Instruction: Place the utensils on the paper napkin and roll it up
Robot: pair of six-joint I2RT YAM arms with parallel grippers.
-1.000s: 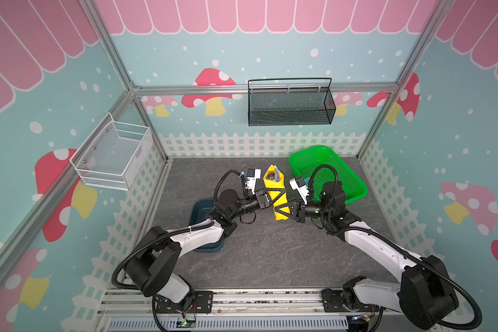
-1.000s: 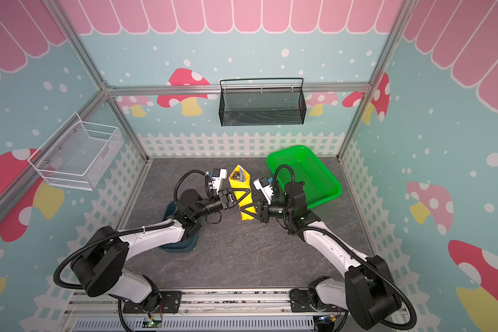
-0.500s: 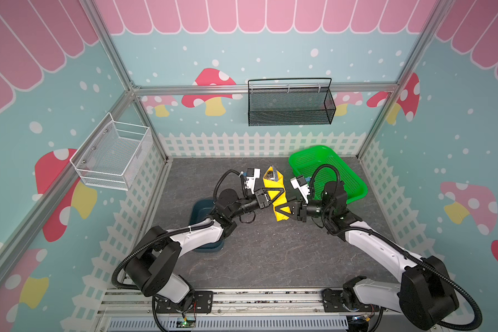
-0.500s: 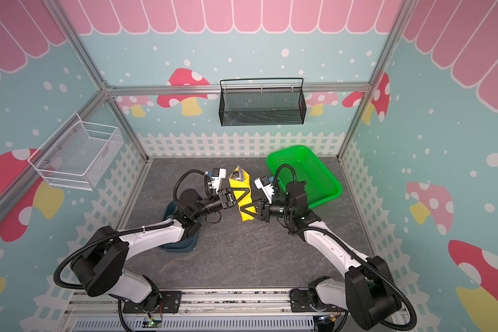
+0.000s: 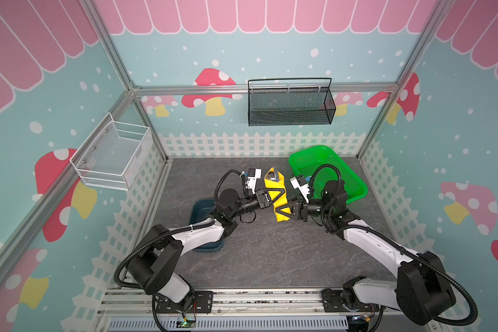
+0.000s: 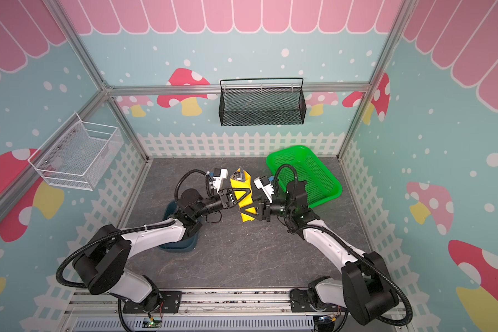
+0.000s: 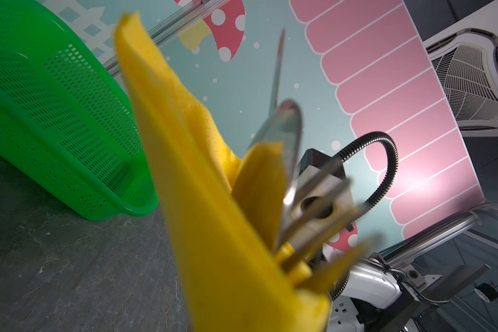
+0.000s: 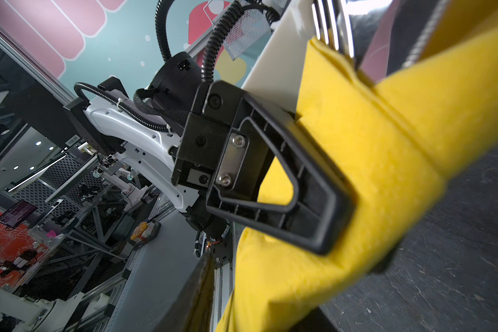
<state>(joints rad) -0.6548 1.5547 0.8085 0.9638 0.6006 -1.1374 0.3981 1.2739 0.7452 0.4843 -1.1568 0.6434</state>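
Left claw (image 5: 282, 192) horizontal (on napkin (image 5: 274, 182))

Both top views are bright, evenly lit from above and sharp. The desk (image 5: 270, 258) shows only faint, soft shadows under the arms (image 5: 199, 232), and the posts (image 5: 110, 49) lean outward toward the edges. In the left wrist view the napkin (image 7: 213, 230) is too close and blurs, the fork (image 7: 319, 235) tines smear, the basket (image 7: 55, 115) is crisper — and white glare blooms on the pink wall (image 7: 414, 184). The right wrist view blurs at the napkin's near end — its background is dim.
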